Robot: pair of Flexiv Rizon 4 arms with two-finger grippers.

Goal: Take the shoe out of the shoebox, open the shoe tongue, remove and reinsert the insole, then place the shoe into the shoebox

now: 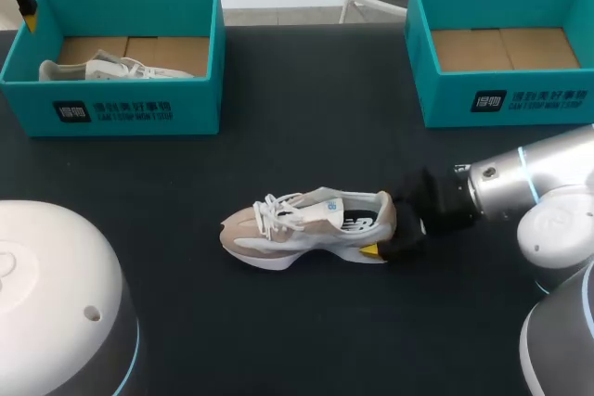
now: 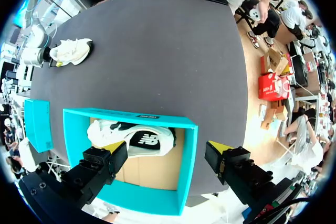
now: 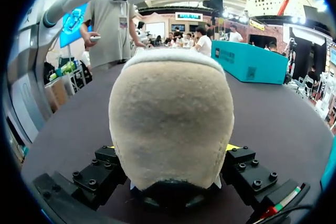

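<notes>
A beige and white shoe [image 1: 306, 229] lies on its sole in the middle of the black table, toe to the left. My right gripper [image 1: 388, 226] is at its heel. In the right wrist view the heel [image 3: 170, 124] fills the gap, and both fingers press its sides. My left gripper [image 1: 28, 11] hangs open above the far-left corner of the left teal shoebox [image 1: 111, 108]. In the left wrist view that gripper [image 2: 167, 148] is over the box wall [image 2: 186, 171], and a second shoe [image 2: 131, 137] lies inside on the cardboard bottom.
A second teal shoebox [image 1: 501, 99] stands at the back right with only cardboard showing inside. The white domes of my arms' bases [image 1: 56, 303] fill the front corners. Black table surface [image 1: 306, 118] lies between the two boxes.
</notes>
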